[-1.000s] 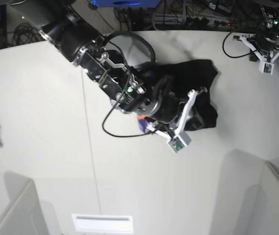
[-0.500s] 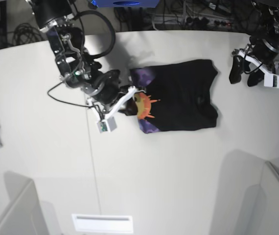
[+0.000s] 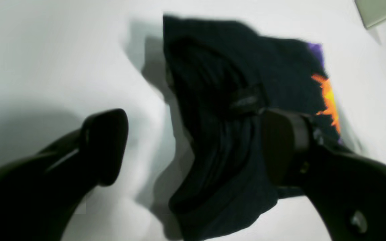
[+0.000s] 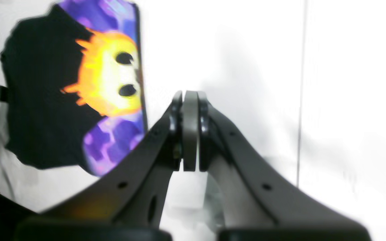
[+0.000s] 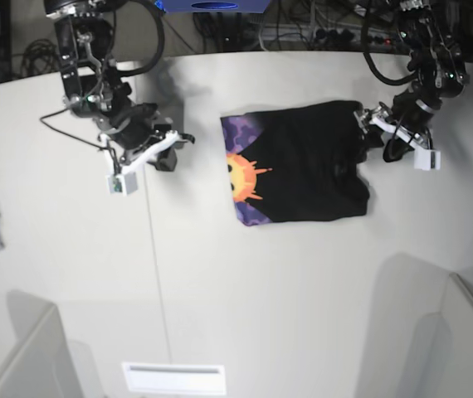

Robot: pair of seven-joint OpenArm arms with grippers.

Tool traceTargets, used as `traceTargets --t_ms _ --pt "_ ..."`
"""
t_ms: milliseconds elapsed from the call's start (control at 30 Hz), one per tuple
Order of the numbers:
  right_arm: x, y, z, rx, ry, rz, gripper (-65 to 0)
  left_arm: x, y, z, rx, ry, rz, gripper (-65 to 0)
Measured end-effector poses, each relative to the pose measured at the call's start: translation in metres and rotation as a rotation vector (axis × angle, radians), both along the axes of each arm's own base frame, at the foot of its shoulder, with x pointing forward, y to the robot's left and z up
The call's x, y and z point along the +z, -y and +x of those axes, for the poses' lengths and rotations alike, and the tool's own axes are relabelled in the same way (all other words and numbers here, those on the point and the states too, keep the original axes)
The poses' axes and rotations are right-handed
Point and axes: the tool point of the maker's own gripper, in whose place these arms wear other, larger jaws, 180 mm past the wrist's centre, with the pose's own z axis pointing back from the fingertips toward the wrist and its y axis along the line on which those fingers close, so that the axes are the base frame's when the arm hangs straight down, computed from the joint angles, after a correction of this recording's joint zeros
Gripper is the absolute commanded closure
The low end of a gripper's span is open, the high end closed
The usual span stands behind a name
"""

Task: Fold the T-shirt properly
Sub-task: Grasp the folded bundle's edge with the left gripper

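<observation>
Risk: the left hand [image 3: 193, 147] was wide open, one finger high above bare surface [image 5: 303, 282], the other over the T-shirt [image 5: 303, 174], straddling the raised right edge; a closing there would have caught nothing, the fingers being well above the cloth. Nothing was held by it. The right hand [image 4: 190, 130] was fully closed, empty, well left of the shirt, so it offered no pin-down if the cloth slid.

T-shirt lay far-centre on the surface, folded to a rough rectangle, mostly black side up. A strip of sun print [image 5: 241, 170] on purple showed along its left edge; right edge was lumpy, not flat. Long axis looked to run left-right in the base view, only slightly longer than near-far. Which end held the collar: cannot tell.
</observation>
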Motion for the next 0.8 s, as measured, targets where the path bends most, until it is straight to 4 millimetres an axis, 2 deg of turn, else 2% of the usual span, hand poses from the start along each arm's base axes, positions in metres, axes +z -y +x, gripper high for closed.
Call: traceTargets --t_ms 133,267,367,467,633,700,800 --pt "0.002 0.0 -0.005 0.073 0.031 0.001 0.0 -0.018 0.005 0.008 0.046 -0.062 -0.052 -59.4" --pt "0.003 0.014 -0.003 0.056 0.053 -0.015 0.0 -0.019 0.019 0.017 0.02 -0.067 -0.064 -59.4" --pt "0.001 0.014 -0.006 0.063 0.043 -0.015 0.0 -0.021 0.033 0.024 -0.009 -0.065 -0.089 -59.4" --pt "0.001 0.013 -0.007 0.062 0.043 -0.014 0.0 -0.031 0.035 0.029 0.031 -0.099 -0.127 -59.2" --pt "0.0 0.013 -0.009 0.062 0.037 -0.012 0.0 -0.035 0.042 0.031 0.018 -0.102 -0.14 -58.7" --pt "0.0 0.013 -0.009 0.061 0.039 -0.012 0.0 -0.035 0.042 0.031 0.018 -0.103 -0.138 -52.3" --pt "0.0 0.013 -0.009 0.061 0.038 -0.012 0.0 -0.039 0.041 0.028 0.018 -0.126 -0.133 -30.4"
